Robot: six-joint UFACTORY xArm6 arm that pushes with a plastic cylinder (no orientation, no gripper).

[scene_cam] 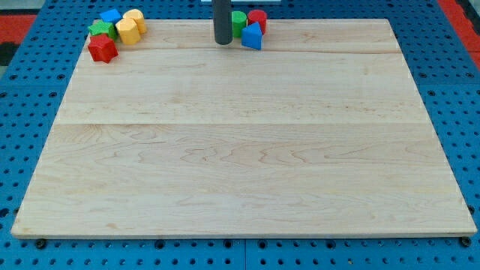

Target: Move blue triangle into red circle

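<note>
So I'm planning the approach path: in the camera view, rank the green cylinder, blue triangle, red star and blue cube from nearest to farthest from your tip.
From my tip:
1. Green cylinder, just to its right.
2. Blue triangle, slightly farther right, beside the red circle.
3. Red star, far left.
4. Blue cube, top-left corner; nearly level with the star, too close to call.

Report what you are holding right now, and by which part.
Nothing is held. My tip rests on the board just left of the green cylinder and blue triangle.
</note>
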